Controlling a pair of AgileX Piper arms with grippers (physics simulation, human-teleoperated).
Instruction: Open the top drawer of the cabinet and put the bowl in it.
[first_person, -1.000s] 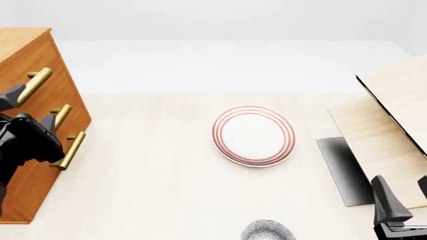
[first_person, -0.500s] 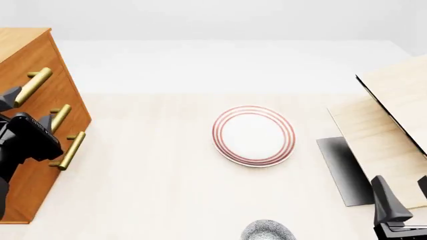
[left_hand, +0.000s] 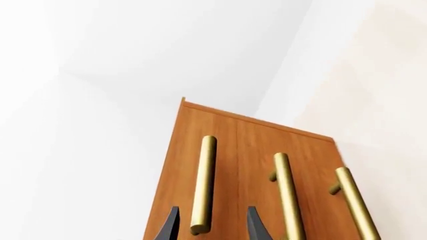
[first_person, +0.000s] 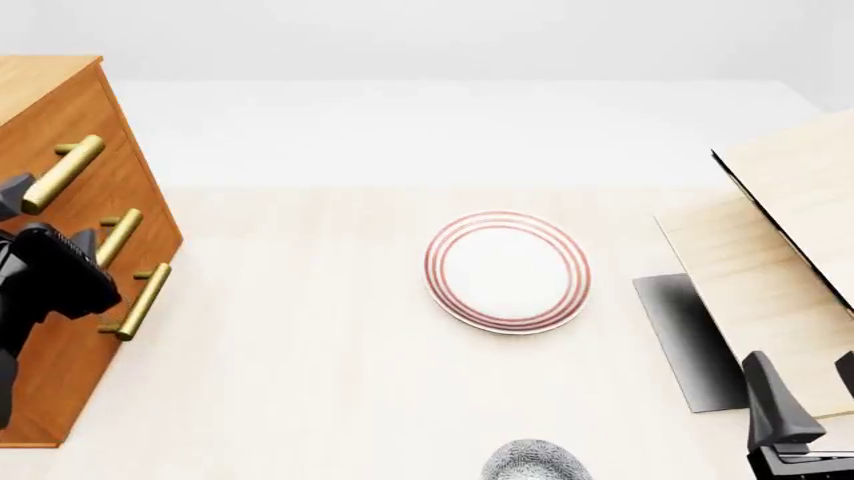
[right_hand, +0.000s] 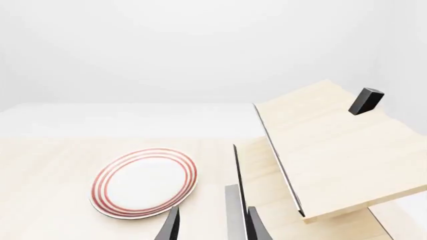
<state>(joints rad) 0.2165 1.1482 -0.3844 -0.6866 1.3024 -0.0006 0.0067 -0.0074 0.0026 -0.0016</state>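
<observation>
Pale desk (first_person: 307, 380), cabinet (first_person: 80, 130) at its left edge, top drawer (left_hand: 200, 150) shut. Left gripper (left_hand: 209, 227) has its jaws apart around the brass handle (left_hand: 203, 185); next it needs to clamp and pull. Bowl (first_person: 537, 462) waits at the near edge; right gripper (right_hand: 212, 227) sits idle, jaws apart.

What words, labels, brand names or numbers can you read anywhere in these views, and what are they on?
None: the cabinet, its brass handles, the red-ringed plate, the speckled bowl and the pale wood furniture all show no lettering or numbers.
</observation>
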